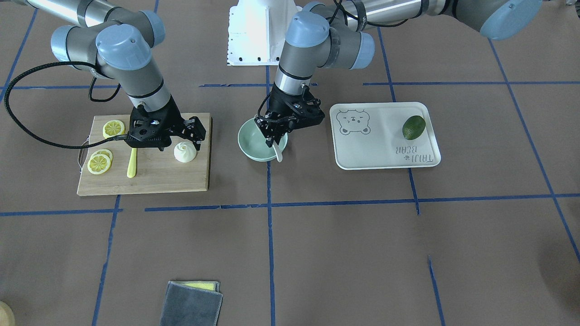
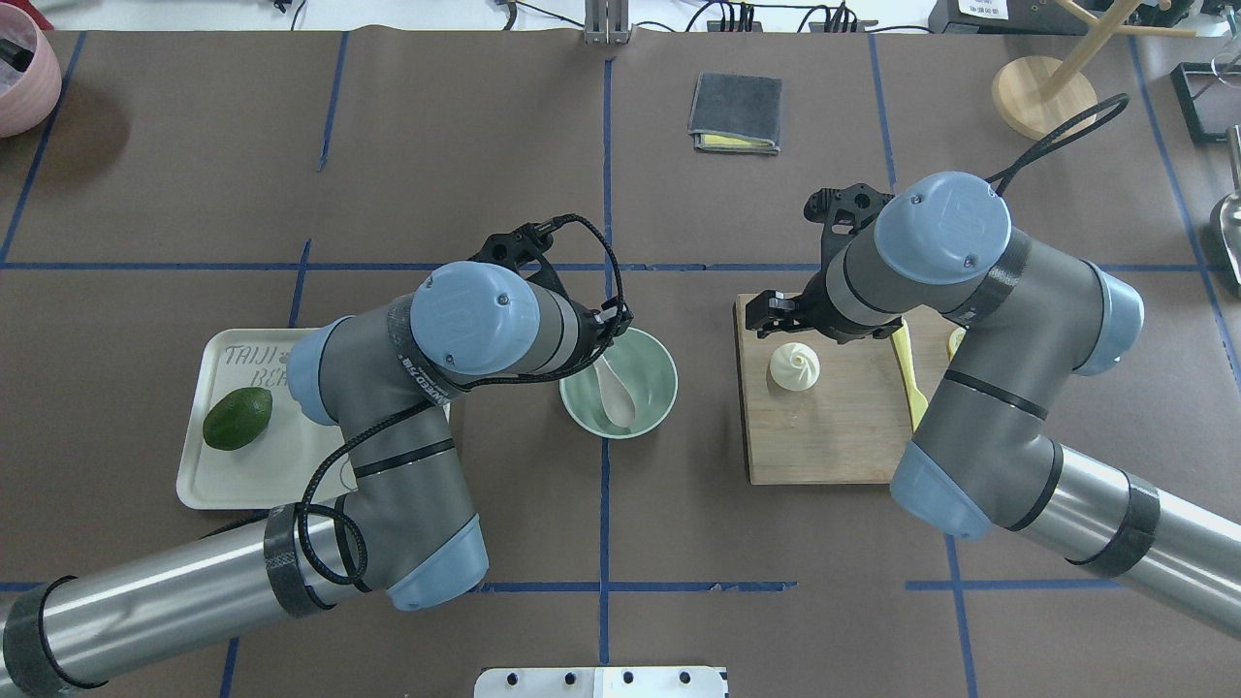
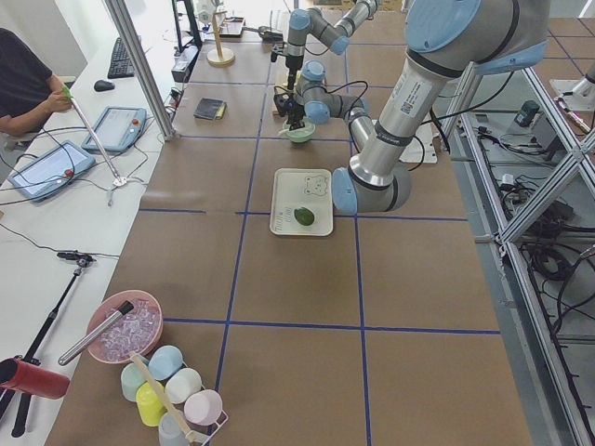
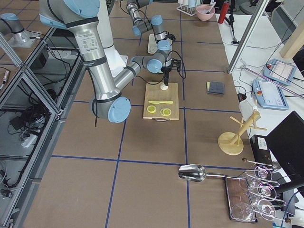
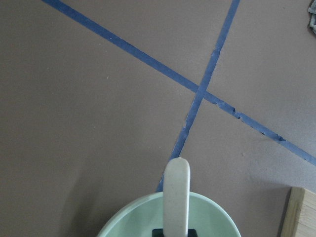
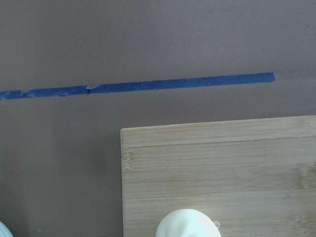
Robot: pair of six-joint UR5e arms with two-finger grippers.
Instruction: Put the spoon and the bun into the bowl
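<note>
The counter (image 1: 344,244) is covered in brown paper and crossed by blue tape lines that mark out a grid. In the side views a white desk with tablets runs along its far edge, where an operator (image 3: 23,84) sits, and metal framing stands behind the robot.

The only readable writing is on the white tray (image 1: 385,165): "TAIJI BEAR" beside a line drawing of a bear's face. A green fruit (image 1: 413,127) lies on the tray.

The left gripper (image 1: 273,138) hangs over the mint-green bowl (image 1: 251,147), its jaws opening to let go of the spoon (image 1: 278,154). The spoon's scoop is down inside the bowl and its handle juts out over the rim on the side away from the robot.

The right gripper (image 1: 189,138) hovers just above the bun (image 1: 185,153) with its jaws spread and holds nothing. I see no contact with the bun. The bun sits upright on the wooden cutting board (image 1: 154,181), near the edge closest to the bowl. A yellow knife (image 1: 132,164) and lemon slices (image 1: 99,163) share the board.
</note>
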